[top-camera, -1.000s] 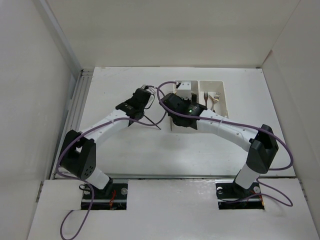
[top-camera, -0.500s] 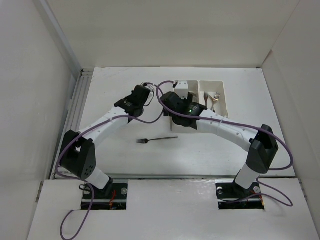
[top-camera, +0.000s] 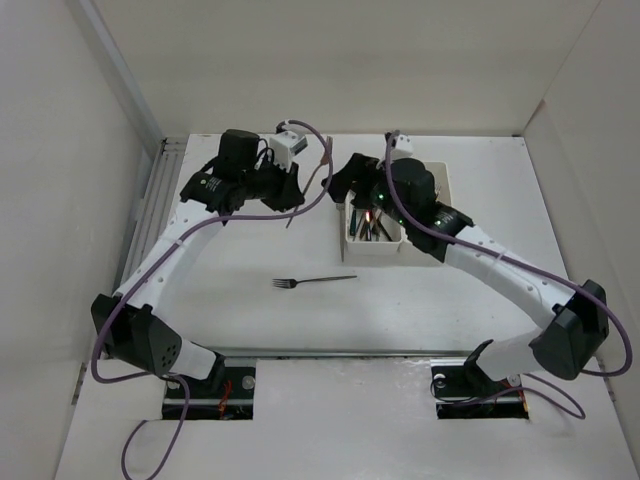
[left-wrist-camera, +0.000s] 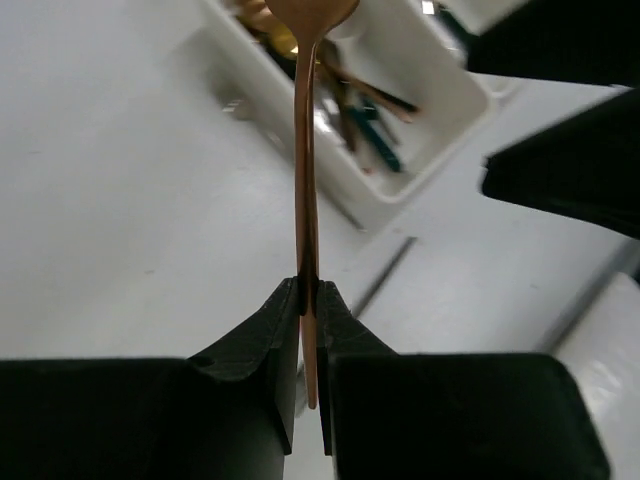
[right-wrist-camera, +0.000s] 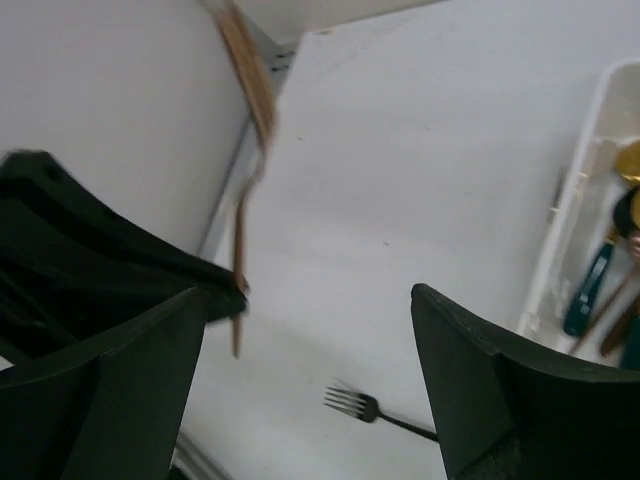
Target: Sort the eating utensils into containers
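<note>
Top external, step: the left gripper [top-camera: 287, 193] is carrying a copper spoon toward the bins. The spoon can be made out from here.
Top external, right arm: the right gripper [top-camera: 352, 180] hangs over the far end of the left bin [top-camera: 372, 247].
Top external, containers: the left bin holds a cluster of dark-handled pieces. The second bin [top-camera: 442, 180], joined to its right side, is mostly hidden by the right arm, so its contents cannot be told.
Top external, unsorted: one dark fork [top-camera: 313, 281] lies flat on the table [top-camera: 250, 320], near the bins and touching nothing.
Left wrist, claw: the jaws are pinched tight on the handle of the copper spoon [left-wrist-camera: 305, 160], which sticks straight out with its rounded end over the left bin [left-wrist-camera: 395, 195].
Left wrist, contents: teal and dark handles lie crossed inside that bin.
Right wrist, claw: the fingers [right-wrist-camera: 100, 390] are spread wide with nothing between them.
Right wrist, view: the dark fork [right-wrist-camera: 362, 405] lies below. The bin rim [right-wrist-camera: 575, 230] shows a gold spoon bowl and a teal handle inside.
Next move, judged: pass the spoon to the open right gripper and release it there. The right arm is crowding the left bin, so a collision is the risk. After that, the fork needs picking up.
</note>
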